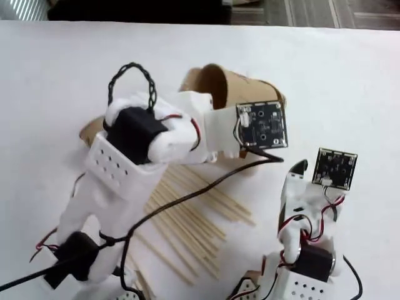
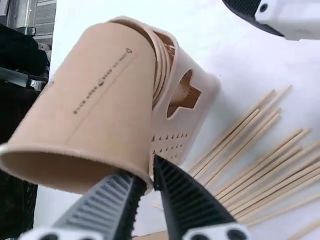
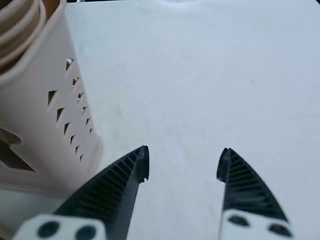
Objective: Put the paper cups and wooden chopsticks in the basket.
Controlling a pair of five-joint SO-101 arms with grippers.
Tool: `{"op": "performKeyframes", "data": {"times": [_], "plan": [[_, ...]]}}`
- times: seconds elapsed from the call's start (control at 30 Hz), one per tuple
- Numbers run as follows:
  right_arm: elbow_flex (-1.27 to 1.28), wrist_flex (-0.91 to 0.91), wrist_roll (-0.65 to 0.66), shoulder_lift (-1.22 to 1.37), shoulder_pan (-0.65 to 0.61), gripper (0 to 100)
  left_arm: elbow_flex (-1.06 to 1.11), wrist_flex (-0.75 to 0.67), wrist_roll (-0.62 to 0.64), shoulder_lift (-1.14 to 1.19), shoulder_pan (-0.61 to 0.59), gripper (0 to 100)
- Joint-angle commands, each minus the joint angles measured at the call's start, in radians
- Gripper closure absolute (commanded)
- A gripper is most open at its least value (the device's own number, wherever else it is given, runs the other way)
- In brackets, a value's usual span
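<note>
Cup rim pinched in left gripper, per wrist view; right gripper agape.

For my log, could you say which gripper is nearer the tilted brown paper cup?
Left. The left gripper pinches the rim of the brown paper cup; the right gripper sits open beside the beige perforated basket.

Overhead; both wrist cameras near basket
</note>
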Motion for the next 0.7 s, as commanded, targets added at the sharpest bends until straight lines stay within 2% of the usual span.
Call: {"op": "performKeyframes", "data": {"times": [0.0, 0.13, 0.5, 0.67], "plan": [[-0.006, -0.018, -0.005, -0.012, 0.013, 77.2, 0.014, -0.029, 0.020, -0.044, 0.005, 80], [-0.006, -0.018, -0.005, -0.012, 0.013, 77.2, 0.012, -0.072, 0.140, -0.047, 0.005, 73], [-0.006, -0.018, -0.005, -0.012, 0.013, 77.2, 0.014, -0.203, 0.157, -0.044, 0.004, 79], [-0.006, -0.018, -0.005, -0.012, 0.013, 77.2, 0.014, -0.203, 0.249, -0.042, 0.004, 79]]}}
